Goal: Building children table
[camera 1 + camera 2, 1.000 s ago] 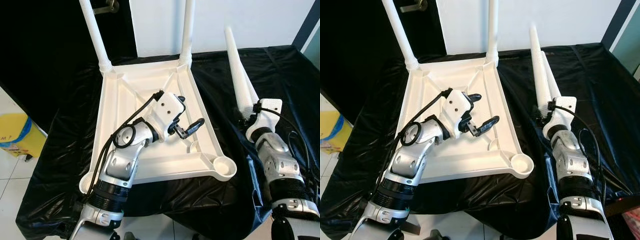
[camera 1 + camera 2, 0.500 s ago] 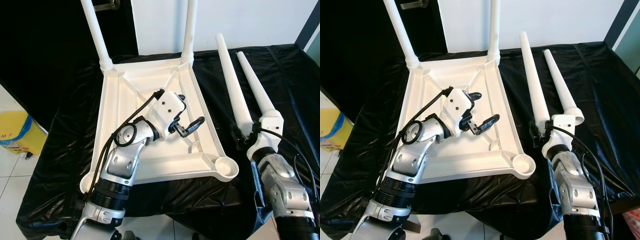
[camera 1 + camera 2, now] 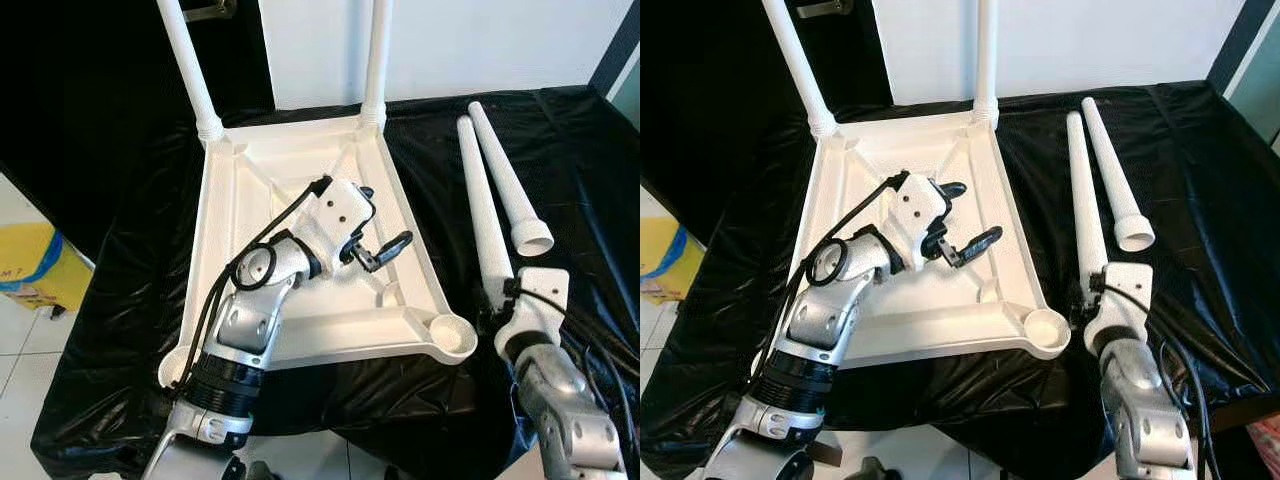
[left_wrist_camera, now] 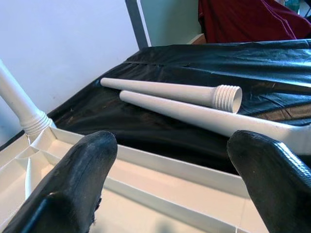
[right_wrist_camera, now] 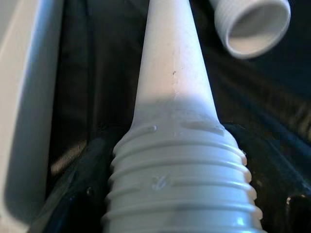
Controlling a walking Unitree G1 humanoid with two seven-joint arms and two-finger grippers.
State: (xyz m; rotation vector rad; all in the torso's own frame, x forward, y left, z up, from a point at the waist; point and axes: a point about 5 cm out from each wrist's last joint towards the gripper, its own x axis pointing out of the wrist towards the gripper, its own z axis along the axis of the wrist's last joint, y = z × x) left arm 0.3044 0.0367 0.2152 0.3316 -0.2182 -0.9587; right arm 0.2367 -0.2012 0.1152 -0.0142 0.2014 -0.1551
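Setting: a white plastic tabletop (image 3: 300,240) lay upside down on a black sheet (image 3: 560,140) spread over a work surface, its ribbed underside facing up like a shallow tray.
Fitted legs: two white legs (image 3: 190,70) stood upright in the two far corner sockets of the tabletop, the second one (image 3: 377,60) at the far right corner.
Empty socket: the round socket (image 3: 452,335) at the near right corner held nothing.
Loose legs: two more tapered white legs lay side by side on the sheet, to the right of the tabletop and apart from it. The inner leg (image 3: 482,215) ran with its threaded end toward the robot. The outer leg (image 3: 505,180) lay just beside it, its open threaded end (image 3: 533,238) pointing toward the robot.
Left gripper (image 3: 385,248): it hung over the middle of the upturned tabletop, inside its rim, with the two black fingers (image 4: 80,182) spread apart and nothing between them.
Right gripper (image 3: 1087,297): it sat low at the near end of the inner loose leg. In the right wrist view the threaded end of that leg (image 5: 177,179) lay between the two black fingers (image 5: 80,184), which clasped it on both sides.
Beside the table: a yellow bin (image 3: 35,270) stood on the pale floor at the left.
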